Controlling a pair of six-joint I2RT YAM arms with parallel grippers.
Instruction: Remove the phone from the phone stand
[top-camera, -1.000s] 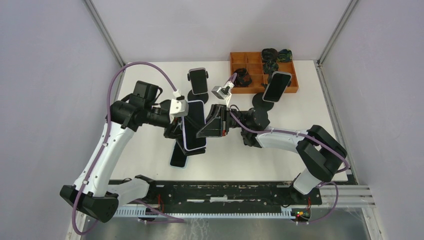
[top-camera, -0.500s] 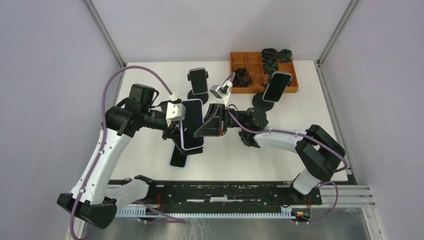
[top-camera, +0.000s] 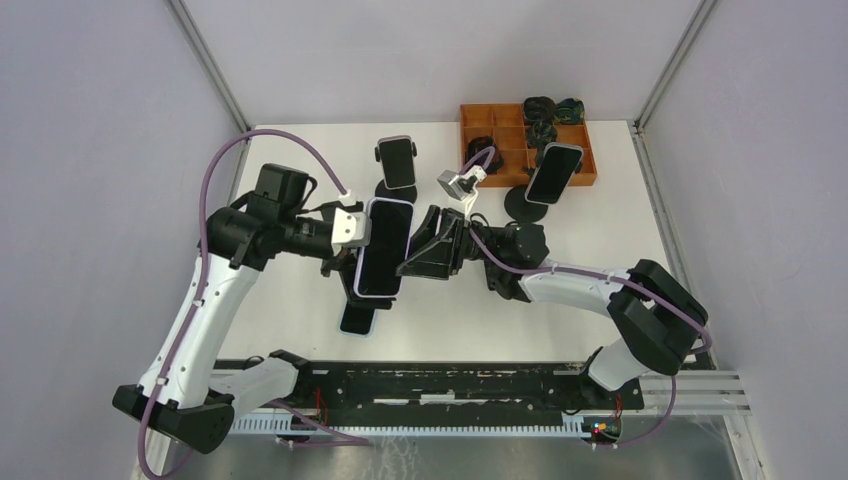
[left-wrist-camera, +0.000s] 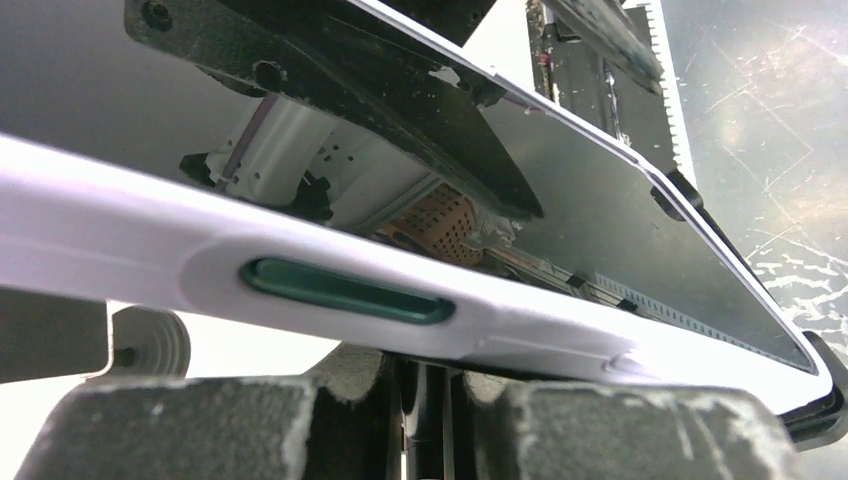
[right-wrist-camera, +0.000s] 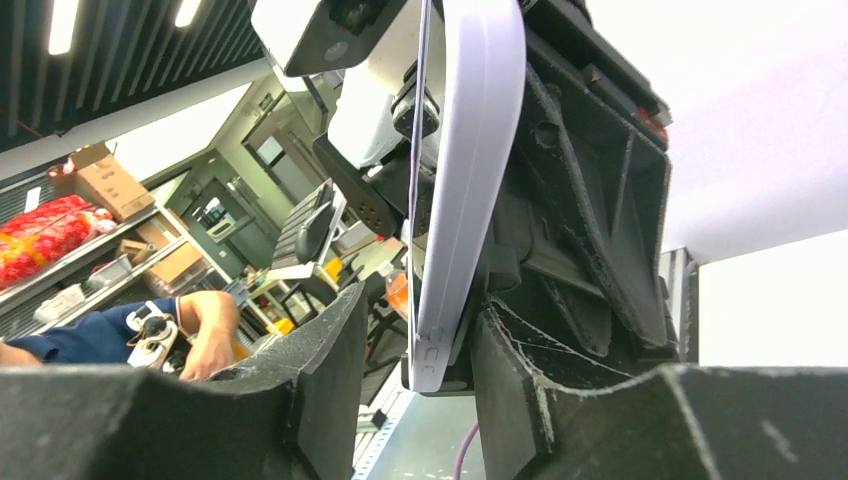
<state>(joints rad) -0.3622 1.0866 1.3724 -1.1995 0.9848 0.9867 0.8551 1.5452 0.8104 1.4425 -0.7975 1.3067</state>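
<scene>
Right gripper (right-wrist-camera: 420, 330) stands wide, one finger on each side of the phone's edge. The screen-side finger (right-wrist-camera: 335, 360) is apart from the glass, and whether the other touches cannot be told. The left gripper (left-wrist-camera: 425, 400) is drawn narrow on a thin black piece under the phone, seemingly part of the black phone stand (right-wrist-camera: 600, 200) whose bracket backs the phone. The white table (top-camera: 620, 220) bears both arms. The left arm (top-camera: 215, 300) rises from the near left, elbow out by the wall, forearm reaching right to the phone's left edge. The right arm (top-camera: 580, 285) sweeps low from the near right, wrist turned left toward the phone's right edge. At the far right sits an orange-brown compartment tray (top-camera: 580, 140). The white-cased phone with the dark screen (top-camera: 382, 248) is held above the table left of centre, between the two grippers. Its screen faces up and its long axis runs near to far, the far end leaning slightly right. A dark rounded slab (top-camera: 357, 318) lies by its near end. Two more phones stand on round black bases, one beyond it (top-camera: 397, 160) and one by the tray (top-camera: 553, 172). A green side button (left-wrist-camera: 345, 292) faces the left wrist camera.
</scene>
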